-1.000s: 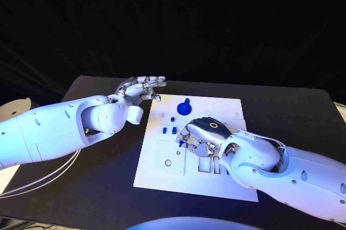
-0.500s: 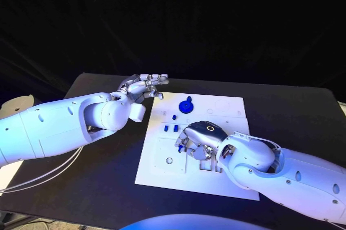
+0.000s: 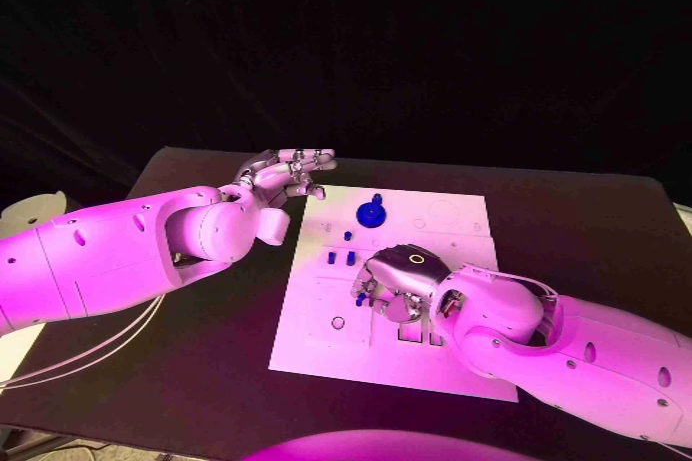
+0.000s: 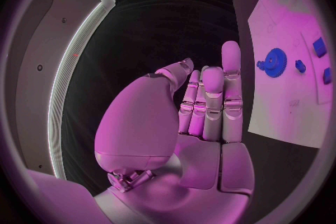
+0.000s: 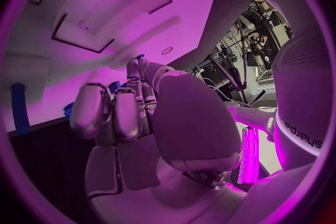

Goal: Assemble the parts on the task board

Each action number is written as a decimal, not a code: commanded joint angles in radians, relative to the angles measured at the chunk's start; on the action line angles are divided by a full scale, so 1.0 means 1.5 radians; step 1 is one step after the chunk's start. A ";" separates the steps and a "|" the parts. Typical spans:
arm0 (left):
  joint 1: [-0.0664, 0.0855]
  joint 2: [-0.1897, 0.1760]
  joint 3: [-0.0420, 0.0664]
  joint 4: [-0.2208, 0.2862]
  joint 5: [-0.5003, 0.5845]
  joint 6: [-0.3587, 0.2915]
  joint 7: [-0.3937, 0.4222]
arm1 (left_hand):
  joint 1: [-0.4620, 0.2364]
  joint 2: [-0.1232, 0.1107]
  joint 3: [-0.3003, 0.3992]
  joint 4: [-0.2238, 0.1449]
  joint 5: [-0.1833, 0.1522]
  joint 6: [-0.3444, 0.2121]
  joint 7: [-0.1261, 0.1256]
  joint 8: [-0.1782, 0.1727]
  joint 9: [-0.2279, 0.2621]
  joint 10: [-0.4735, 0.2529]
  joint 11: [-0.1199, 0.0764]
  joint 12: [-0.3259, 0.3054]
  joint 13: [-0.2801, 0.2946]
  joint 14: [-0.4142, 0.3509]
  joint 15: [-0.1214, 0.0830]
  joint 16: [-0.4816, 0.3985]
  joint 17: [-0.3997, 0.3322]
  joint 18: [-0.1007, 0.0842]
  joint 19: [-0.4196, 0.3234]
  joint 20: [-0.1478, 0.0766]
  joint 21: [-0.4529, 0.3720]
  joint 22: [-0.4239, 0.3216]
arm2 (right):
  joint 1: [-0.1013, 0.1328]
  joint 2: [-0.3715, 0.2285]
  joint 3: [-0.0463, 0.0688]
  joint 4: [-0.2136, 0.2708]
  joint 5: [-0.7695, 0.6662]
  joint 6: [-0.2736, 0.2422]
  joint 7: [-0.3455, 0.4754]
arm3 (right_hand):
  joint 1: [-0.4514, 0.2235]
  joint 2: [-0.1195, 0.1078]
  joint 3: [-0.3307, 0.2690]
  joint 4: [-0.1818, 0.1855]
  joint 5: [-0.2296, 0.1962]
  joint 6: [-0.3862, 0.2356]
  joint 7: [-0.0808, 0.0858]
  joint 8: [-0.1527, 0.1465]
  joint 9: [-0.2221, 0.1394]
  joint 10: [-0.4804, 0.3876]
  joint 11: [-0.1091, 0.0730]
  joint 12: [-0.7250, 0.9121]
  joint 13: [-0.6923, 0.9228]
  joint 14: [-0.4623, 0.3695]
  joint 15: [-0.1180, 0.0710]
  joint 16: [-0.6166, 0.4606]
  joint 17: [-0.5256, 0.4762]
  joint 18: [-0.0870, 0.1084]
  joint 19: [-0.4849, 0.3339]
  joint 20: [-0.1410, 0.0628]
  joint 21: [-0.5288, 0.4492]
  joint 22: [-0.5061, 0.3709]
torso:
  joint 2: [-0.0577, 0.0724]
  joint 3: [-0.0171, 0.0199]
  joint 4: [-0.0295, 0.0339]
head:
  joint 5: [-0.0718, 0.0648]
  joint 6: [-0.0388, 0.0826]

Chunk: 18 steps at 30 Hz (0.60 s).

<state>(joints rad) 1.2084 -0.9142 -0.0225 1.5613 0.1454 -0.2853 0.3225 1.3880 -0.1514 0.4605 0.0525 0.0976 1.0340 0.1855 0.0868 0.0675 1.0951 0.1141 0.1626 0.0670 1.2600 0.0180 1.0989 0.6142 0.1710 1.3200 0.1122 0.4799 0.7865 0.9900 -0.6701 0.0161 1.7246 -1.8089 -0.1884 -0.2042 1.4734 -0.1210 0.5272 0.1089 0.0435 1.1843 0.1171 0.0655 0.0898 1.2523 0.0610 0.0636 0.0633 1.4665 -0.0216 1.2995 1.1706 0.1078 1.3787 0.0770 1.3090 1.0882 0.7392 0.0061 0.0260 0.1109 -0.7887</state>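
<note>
The white task board lies in the middle of the table. A blue gear sits near its far edge, with small blue parts just nearer than it. My right hand is over the board's middle, fingers curled above it. A tiny blue piece shows at its fingertips, and I cannot tell whether they grip it. My left hand hovers off the board's far left corner and holds nothing. In the left wrist view its fingers stand straight, and the blue gear lies beyond them.
The black table stretches to the left of the board and beyond it. My left arm spans the table's left side. My right arm crosses the board's right edge. Recessed slots in the board show in the right wrist view.
My right hand has shifted slightly nearer along the board, fingers still above it. My left hand has barely moved.
</note>
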 commanded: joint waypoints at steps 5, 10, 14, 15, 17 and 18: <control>0.000 -0.001 0.000 0.002 0.003 0.011 0.003 | -0.004 -0.004 -0.002 -0.004 0.004 -0.003 0.001 -0.001 -0.001 -0.006 0.000 0.004 -0.001 -0.005 0.002 -0.002 -0.001 0.005 -0.005 0.000 -0.003 -0.001 | -0.002 0.006 -0.003 -0.002 -0.045 0.033 -0.033 | -0.005 0.001 0.001 -0.004 0.004 0.005 0.006 0.002 0.000 -0.003 0.001 0.000 0.000 0.028 0.001 -0.003 -0.001 -0.009 0.002 0.003 0.001 0.000 | 0.000 0.0002 -0.0001 | -0.001 0.001; 0.000 -0.001 0.000 0.002 0.003 0.013 0.000 | -0.005 -0.004 -0.002 -0.004 0.004 -0.004 0.001 -0.001 -0.001 -0.008 0.001 0.004 -0.001 -0.007 0.002 -0.003 -0.004 0.005 -0.006 0.000 -0.003 -0.001 | -0.002 0.008 -0.003 0.000 -0.056 0.020 -0.040 | -0.005 0.001 0.001 -0.004 0.004 0.005 0.006 0.002 0.000 -0.002 0.001 0.000 0.000 0.028 0.001 -0.003 -0.002 -0.009 0.002 0.003 0.001 -0.001 | 0.000 0.0003 0.0003 | -0.002 0.001; 0.000 0.000 0.000 0.001 0.003 0.014 -0.002 | -0.005 -0.005 -0.003 -0.005 0.004 -0.005 0.001 -0.001 -0.001 -0.009 0.001 0.004 -0.001 -0.007 0.002 -0.003 -0.005 0.005 -0.006 0.000 -0.003 -0.001 | -0.002 0.008 -0.004 0.002 -0.059 0.014 -0.041 | -0.006 0.001 0.001 -0.005 0.004 0.006 0.006 0.003 0.000 -0.002 0.001 0.000 0.000 0.028 0.001 -0.003 -0.001 -0.009 0.002 0.003 0.001 -0.001 | 0.000 0.0006 0.0003 | -0.001 0.001; 0.000 0.000 0.000 0.000 0.003 0.014 -0.002 | -0.005 -0.005 -0.003 -0.005 0.004 -0.005 0.001 -0.001 -0.001 -0.009 0.001 0.004 -0.001 -0.007 0.003 -0.003 -0.005 0.005 -0.006 0.000 -0.003 -0.001 | -0.002 0.008 -0.004 0.003 -0.059 0.015 -0.041 | -0.007 0.001 0.001 -0.005 0.004 0.006 0.005 0.003 0.000 -0.002 0.001 0.000 0.000 0.028 0.001 -0.002 -0.001 -0.009 0.002 0.003 0.001 -0.001 | 0.000 0.0007 0.0004 | -0.001 0.001; 0.000 0.000 0.000 0.000 0.003 0.014 -0.002 | -0.005 -0.005 -0.003 -0.005 0.004 -0.005 0.001 -0.001 -0.001 -0.010 0.001 0.004 -0.001 -0.008 0.003 -0.004 -0.006 0.005 -0.007 0.000 -0.003 -0.001 | -0.002 0.009 -0.004 0.003 -0.060 0.025 -0.042 | -0.009 0.001 0.000 -0.006 0.004 0.007 0.005 0.003 0.001 -0.001 0.001 0.001 0.000 0.028 0.001 -0.002 -0.002 -0.009 0.002 0.004 0.001 -0.001 | 0.000 0.0003 0.0003 | -0.001 0.001; 0.000 0.000 0.000 0.001 0.003 0.014 -0.003 | -0.005 -0.005 -0.003 -0.005 0.004 -0.005 0.001 -0.001 -0.001 -0.010 0.001 0.004 -0.001 -0.008 0.003 -0.004 -0.006 0.005 -0.007 0.000 -0.003 -0.001 | -0.002 0.009 -0.004 0.003 -0.060 0.034 -0.043 | -0.011 0.000 -0.001 -0.007 0.004 0.007 0.005 0.004 0.001 -0.001 0.001 0.001 0.000 0.028 0.001 -0.002 -0.002 -0.009 0.002 0.004 0.001 -0.001 | 0.000 0.0003 0.0003 | -0.001 0.001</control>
<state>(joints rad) 1.2084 -0.9148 -0.0226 1.5604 0.1455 -0.2834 0.3180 1.3839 -0.1555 0.4577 0.0497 0.0976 1.0341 0.1854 0.0868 0.0675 1.0880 0.1141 0.1626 0.0670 1.2565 0.0214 1.0989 0.6061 0.1710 1.3195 0.1126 0.4800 0.7855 0.9891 -0.6566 0.0127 1.7323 -1.8702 -0.1782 -0.2432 1.4662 -0.1242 0.5259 0.1018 0.0464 1.1842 0.1172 0.0643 0.0888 1.2524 0.0611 0.0636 0.0633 1.4665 -0.0216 1.2995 1.1693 0.1078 1.3787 0.0771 1.3090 1.0882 0.7393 0.0067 0.0262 0.1083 -0.7864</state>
